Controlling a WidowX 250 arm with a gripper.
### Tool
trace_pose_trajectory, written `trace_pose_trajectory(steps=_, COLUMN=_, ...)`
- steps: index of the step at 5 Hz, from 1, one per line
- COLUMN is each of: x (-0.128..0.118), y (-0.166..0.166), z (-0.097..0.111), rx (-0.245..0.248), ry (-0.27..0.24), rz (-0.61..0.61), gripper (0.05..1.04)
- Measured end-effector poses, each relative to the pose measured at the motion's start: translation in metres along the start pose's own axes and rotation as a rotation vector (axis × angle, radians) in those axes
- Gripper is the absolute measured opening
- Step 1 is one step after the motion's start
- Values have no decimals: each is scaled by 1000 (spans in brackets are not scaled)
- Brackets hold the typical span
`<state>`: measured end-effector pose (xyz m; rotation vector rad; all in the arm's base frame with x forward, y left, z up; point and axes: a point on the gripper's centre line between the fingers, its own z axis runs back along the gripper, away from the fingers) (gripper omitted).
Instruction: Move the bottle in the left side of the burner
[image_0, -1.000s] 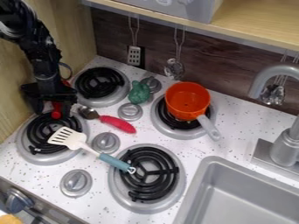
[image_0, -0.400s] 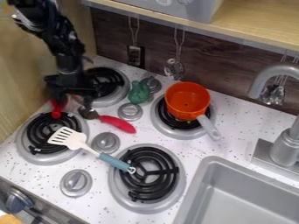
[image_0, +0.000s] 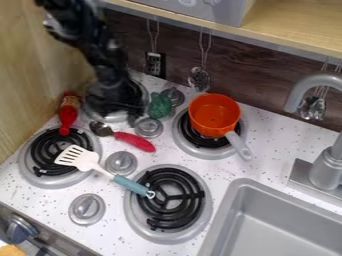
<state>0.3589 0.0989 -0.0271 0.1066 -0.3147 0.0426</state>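
Our gripper (image_0: 116, 111) hung at three o'clock from the red bottle (image_0: 68, 114); we couldn't tell how open, or whether holding anything.

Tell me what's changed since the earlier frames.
The gripper moved toward the picture's right, away from the red bottle, now uncovered beside the wooden wall. I can't tell whether it was gripped before. The bottle's tip, spatula and orange pot stayed put.

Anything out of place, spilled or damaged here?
The spatula looks out of place, lying across from the front-left burner to the front-right one. The red bottle also sits oddly, its narrow end at the front-left burner's edge. I see no spill or damage.
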Motion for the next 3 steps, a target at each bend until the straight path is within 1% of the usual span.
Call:
trace_pose_trajectory(steps=1, x=0, y=-32, z=6, rx=-42, ry=56, rz=-35, gripper=999)
trace_pose_trajectory(steps=2, x=7, y=-56, z=36, rx=-56, ry=31, rz=-75, gripper=999)
trace_pose_trajectory(steps=3, x=8, y=-77, z=61, rx=-81, ry=58, rz=-91, gripper=999)
